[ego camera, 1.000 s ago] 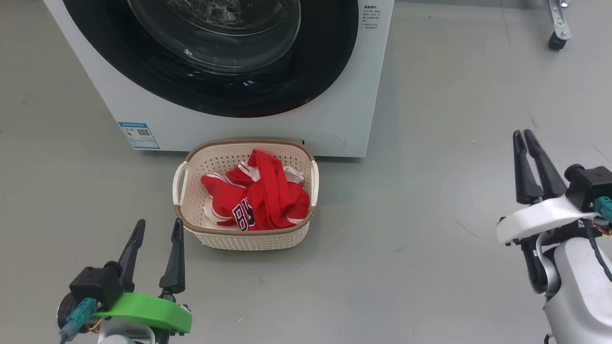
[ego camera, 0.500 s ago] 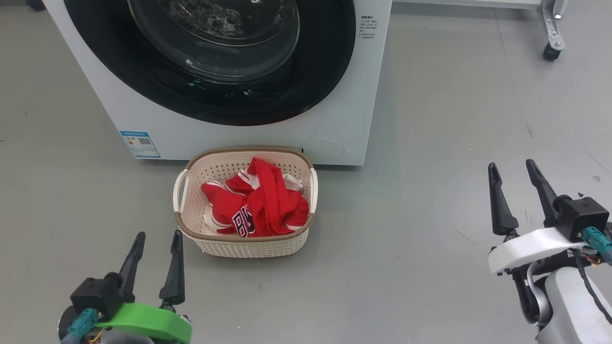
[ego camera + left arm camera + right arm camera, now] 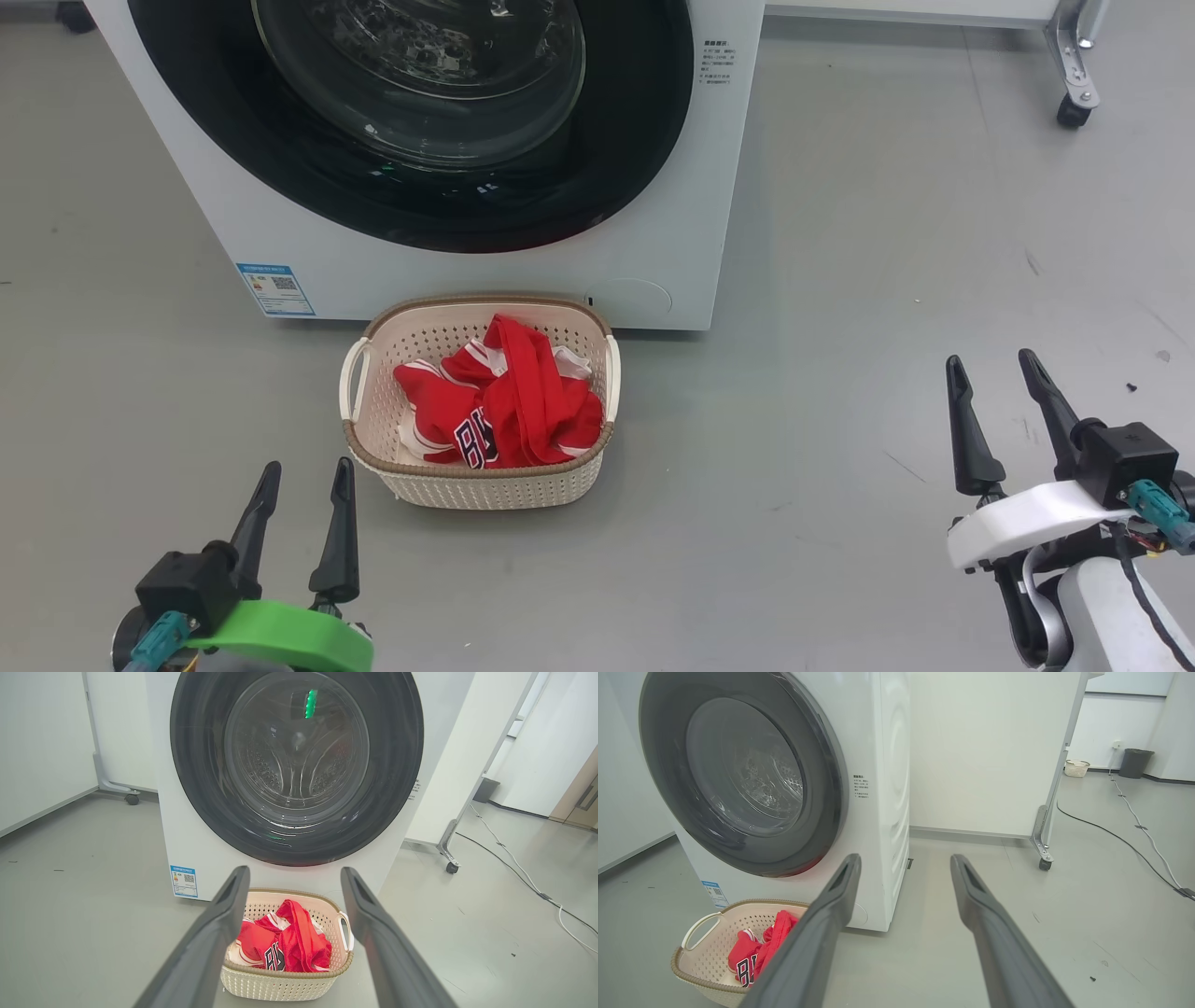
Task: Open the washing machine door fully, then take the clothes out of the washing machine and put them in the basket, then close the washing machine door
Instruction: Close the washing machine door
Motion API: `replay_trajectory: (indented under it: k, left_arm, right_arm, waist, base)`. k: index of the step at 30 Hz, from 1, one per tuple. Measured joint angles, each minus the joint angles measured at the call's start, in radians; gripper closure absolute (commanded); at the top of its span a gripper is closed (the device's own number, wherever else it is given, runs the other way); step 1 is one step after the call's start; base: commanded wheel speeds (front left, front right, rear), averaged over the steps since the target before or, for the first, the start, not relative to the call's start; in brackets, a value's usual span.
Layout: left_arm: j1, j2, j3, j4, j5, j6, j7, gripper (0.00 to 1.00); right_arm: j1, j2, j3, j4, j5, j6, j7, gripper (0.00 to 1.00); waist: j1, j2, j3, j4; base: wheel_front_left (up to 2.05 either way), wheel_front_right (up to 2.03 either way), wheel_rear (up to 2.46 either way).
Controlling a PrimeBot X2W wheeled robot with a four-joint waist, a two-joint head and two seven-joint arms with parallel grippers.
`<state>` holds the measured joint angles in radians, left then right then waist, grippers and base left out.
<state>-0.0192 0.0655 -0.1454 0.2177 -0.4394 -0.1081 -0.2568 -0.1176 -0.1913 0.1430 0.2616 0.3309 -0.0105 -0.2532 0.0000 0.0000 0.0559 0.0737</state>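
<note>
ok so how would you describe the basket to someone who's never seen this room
Find the big white washing machine with the round black door. On the grey floor right in front of its lower edge sits the basket, small and cream with perforated sides. Its brown woven-look rim and the red clothes piled inside set it apart.

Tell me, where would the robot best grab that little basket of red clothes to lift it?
Probably by its pale loop handles, the left handle and the right handle, coming down from above. The basket stands upright on the floor, and each loop stands off its wall with an open gap, thin enough to pinch.
</note>
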Motion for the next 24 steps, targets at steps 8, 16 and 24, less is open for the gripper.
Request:
replay_trajectory:
  k: [8,16,24]
  left_arm:
    - [0.001,-0.007,-0.003,0.000,0.001,-0.004,0.000,0.00]
    - [0.002,-0.009,-0.007,-0.001,0.012,-0.009,0.000,0.00]
    - [0.003,-0.011,-0.003,0.004,0.012,-0.011,0.000,0.00]
  right_arm:
    - [0.006,0.004,-0.009,-0.016,-0.009,0.001,0.000,0.00]
    - [0.025,0.011,-0.012,-0.024,-0.017,0.010,0.000,0.00]
    - [0.025,0.013,-0.018,-0.024,-0.026,0.018,0.000,0.00]
  waist:
    - [0.0000,0.0000,0.000,-0.001]
    - [0.0000,0.0000,0.002,0.000]
    - [0.0000,0.0000,0.001,0.003]
  base:
    - [0.00,0.00,0.00]
    - [0.00,0.00,0.00]
    - [0.00,0.00,0.00]
